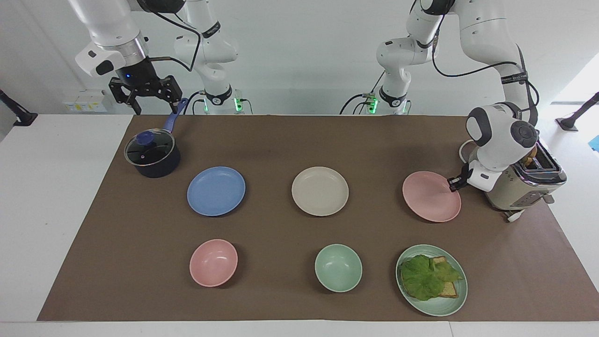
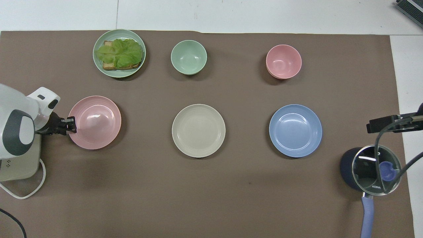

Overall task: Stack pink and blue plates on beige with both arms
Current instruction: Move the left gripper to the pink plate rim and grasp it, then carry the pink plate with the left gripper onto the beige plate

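Note:
Three plates lie in a row across the brown mat: the pink plate (image 1: 428,199) (image 2: 97,124) toward the left arm's end, the beige plate (image 1: 320,191) (image 2: 198,130) in the middle, and the blue plate (image 1: 216,191) (image 2: 295,130) toward the right arm's end. My left gripper (image 1: 454,183) (image 2: 71,125) is low at the pink plate's rim, on the toaster's side, and is shut on that rim. The plate lies flat on the mat. My right gripper (image 1: 146,93) (image 2: 380,124) waits open, high up near the saucepan.
A lidded dark saucepan (image 1: 152,154) stands near the right arm's base. A cream toaster (image 1: 524,187) sits right beside the left wrist. Farthest from the robots stand a pink bowl (image 1: 213,262), a mint bowl (image 1: 338,267) and a mint plate (image 1: 440,309) with lettuce and toast.

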`<state>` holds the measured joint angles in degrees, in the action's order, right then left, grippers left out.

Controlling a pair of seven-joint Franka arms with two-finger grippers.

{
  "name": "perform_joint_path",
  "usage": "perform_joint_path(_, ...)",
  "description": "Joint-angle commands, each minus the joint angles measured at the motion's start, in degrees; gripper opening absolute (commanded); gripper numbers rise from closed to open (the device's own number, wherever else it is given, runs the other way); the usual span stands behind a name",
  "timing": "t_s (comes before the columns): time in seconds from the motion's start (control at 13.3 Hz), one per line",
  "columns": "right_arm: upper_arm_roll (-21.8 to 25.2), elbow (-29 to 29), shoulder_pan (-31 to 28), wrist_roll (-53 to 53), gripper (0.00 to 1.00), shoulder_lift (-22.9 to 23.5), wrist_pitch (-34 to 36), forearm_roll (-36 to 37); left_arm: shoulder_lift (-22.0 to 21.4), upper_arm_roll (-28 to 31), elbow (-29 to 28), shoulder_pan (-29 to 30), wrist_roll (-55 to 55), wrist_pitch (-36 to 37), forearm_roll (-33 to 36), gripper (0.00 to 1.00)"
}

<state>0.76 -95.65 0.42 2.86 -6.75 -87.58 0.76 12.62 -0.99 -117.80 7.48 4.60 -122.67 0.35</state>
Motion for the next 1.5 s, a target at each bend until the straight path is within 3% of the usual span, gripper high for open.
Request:
perform_joint_path(0.0,-0.05,-1.99,-0.42,0.75,1.0,-1.6,-1.19,-1.37,-0.67,-0.51,3.26,0.08,0.24,6.89,-0.44,0.0)
perform_joint_path(0.22,-0.05,-1.99,-0.42,0.75,1.0,-1.6,-1.19,-1.37,-1.28,-0.86,10.03,-0.1,0.41,16.47,-3.07,0.0)
perform_joint_path(0.38,-0.05,-1.99,-0.42,0.75,1.0,-1.6,-1.19,-1.37,-2.94,-1.3,11.63,-0.79,1.37,19.57,-5.79,0.0)
perform_joint_path(0.75,-0.05,-1.99,-0.51,0.92,1.0,-1.6,-1.19,-1.37,-5.68,-1.47,11.37,-7.47,12.79,19.67,-11.5,0.0)
perform_joint_path(1.2,-0.05,-1.99,-0.42,0.92,1.0,-1.6,-1.28,-1.37,-6.47,-1.47,9.97,-12.48,13.42,17.56,-20.12,0.0)
perform_joint_path(1.43,-0.05,-1.99,-0.42,0.92,1.0,-1.6,-1.28,-1.37,-8.48,-1.39,6.46,-16.87,13.95,12.13,-23.63,0.0)
